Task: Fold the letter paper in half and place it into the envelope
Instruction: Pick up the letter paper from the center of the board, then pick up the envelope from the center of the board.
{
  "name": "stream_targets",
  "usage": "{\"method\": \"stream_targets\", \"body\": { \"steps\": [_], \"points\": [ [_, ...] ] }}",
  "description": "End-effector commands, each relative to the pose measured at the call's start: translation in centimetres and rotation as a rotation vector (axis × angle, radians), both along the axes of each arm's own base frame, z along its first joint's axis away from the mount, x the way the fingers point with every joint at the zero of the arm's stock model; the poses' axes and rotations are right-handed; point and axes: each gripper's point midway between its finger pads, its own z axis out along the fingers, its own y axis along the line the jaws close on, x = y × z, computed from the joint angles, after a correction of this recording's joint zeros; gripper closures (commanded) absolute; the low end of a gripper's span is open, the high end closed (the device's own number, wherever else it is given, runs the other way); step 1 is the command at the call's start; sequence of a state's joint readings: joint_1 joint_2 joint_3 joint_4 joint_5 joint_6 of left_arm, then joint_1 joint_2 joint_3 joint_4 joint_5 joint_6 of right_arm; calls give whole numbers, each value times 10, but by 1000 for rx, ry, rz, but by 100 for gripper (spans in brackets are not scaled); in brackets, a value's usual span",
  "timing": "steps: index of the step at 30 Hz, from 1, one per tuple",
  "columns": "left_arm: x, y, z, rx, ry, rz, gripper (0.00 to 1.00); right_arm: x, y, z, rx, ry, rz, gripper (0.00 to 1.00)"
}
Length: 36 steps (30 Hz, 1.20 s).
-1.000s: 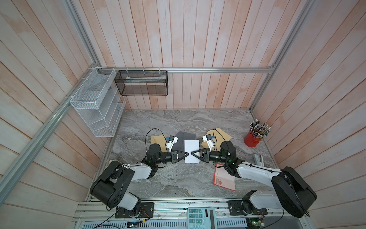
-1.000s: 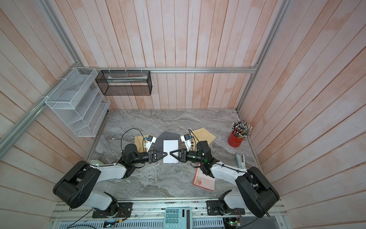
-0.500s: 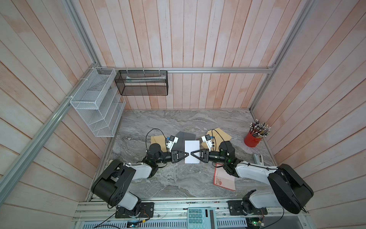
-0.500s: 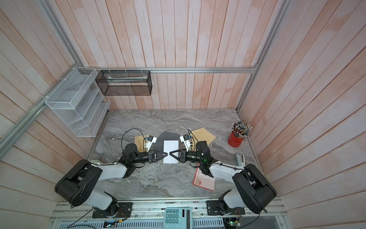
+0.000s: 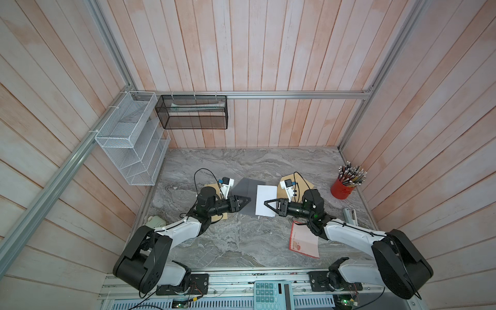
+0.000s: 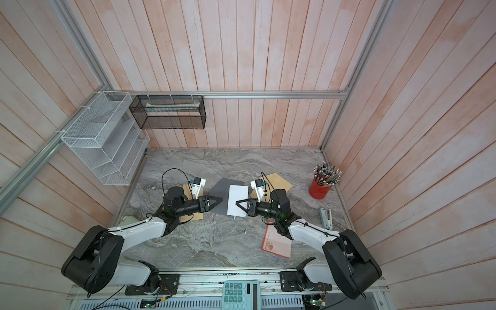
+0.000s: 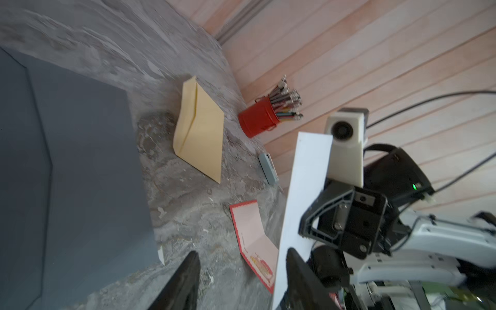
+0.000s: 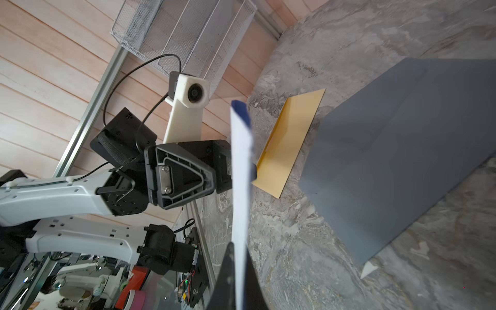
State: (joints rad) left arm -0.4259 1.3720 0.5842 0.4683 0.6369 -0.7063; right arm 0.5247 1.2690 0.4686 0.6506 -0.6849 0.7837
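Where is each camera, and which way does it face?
Top views: overhead at the front, looking down at the table; left tool, right tool show.
Left wrist: on left arm, faces the right tool pinching the white paper; own fingertips show.
Right wrist: on right arm, faces the left tool; own fingertips show.
Shared by wrist views: white paper, grey sheet.

White paper (image 5: 265,200) aloft; manila envelope (image 7: 201,128) flat

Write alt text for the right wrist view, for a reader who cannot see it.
The right gripper pinches a white paper, seen edge-on. The left gripper is behind it; a grey mat and a yellow envelope lie on the marble table.
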Motion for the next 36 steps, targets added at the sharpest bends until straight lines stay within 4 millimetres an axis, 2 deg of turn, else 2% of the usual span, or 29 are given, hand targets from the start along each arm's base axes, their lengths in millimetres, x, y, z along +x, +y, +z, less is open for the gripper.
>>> {"method": "stream_targets", "body": {
  "steps": [1,4,13,19,29,36],
  "points": [
    [23,45,-44,329,41,219,48,8,-20,-20,-84,42,-90,100],
    [35,58,-54,412,38,280,49,10,-28,-23,-114,45,-118,100],
    [70,63,-82,477,29,305,51,5,-33,-25,-109,41,-128,100],
    [84,70,-98,472,49,316,52,2,-33,-23,-103,36,-125,100],
    [101,60,-117,466,70,273,54,3,-33,-24,-96,38,-125,100],
    [98,57,-131,449,112,243,56,2,-32,-24,-91,35,-121,100]
  ]
}}
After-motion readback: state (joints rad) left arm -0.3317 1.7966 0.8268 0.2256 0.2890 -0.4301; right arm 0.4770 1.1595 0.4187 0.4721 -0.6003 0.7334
